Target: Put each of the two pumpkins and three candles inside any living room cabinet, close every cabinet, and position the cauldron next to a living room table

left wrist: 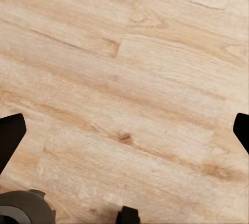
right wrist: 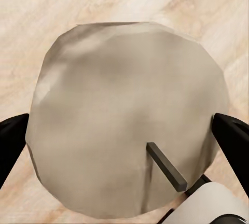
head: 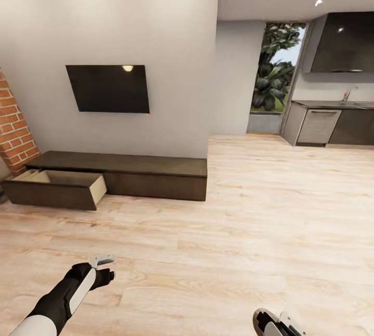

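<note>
Cabinet [head: 119,172] drawer [head: 54,188] hangs open far left: rigid wood, should slide easily; push its flat front. Left gripper [head: 104,268] released, empty; right gripper [head: 275,323] unclear.

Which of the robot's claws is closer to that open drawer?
Left. The left claw hangs over the floor below the open drawer; the right claw sits farther away at the picture's lower right.

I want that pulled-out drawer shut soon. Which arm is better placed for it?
Probably the left: the left gripper is raised on the side of the long dark-brown wooden cabinet's open drawer, jaws apart and empty; the right gripper sits low, opposite.
</note>
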Controlling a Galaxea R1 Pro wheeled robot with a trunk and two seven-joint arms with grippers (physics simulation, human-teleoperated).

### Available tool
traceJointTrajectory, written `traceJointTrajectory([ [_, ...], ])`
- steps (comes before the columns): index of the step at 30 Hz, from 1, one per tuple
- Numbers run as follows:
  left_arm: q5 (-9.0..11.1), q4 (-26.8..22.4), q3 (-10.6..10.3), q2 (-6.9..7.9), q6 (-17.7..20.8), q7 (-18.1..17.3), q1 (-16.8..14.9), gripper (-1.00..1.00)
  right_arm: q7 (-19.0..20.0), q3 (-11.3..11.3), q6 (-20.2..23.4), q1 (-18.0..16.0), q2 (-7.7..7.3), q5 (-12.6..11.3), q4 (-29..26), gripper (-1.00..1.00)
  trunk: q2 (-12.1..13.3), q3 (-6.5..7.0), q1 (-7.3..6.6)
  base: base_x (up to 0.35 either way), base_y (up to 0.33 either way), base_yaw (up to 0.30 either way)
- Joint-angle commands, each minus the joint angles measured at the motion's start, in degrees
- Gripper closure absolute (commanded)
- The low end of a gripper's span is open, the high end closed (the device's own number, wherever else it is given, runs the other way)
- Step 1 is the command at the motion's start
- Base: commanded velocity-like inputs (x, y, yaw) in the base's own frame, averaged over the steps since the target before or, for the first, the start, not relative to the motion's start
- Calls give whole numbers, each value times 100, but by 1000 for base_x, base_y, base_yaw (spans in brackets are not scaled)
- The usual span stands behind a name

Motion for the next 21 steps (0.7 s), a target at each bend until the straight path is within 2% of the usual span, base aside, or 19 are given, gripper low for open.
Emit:
traceJointTrajectory([
  [1,-1,7,-1,0,0,0,0,-100,10,1,-3,-1,0,5,-1,100,0,0,0,330,0,271],
  [8,-5,19,-2,0,-1,0,0,-100,10,9,-3,-1,1,14,-1,100,0,0,0,330,-50,286],
  [21,3,20,-1,8,-1,0,0,-100,10,17,1,-1,8,15,-1,100,0,0,0,325,-145,292],
])
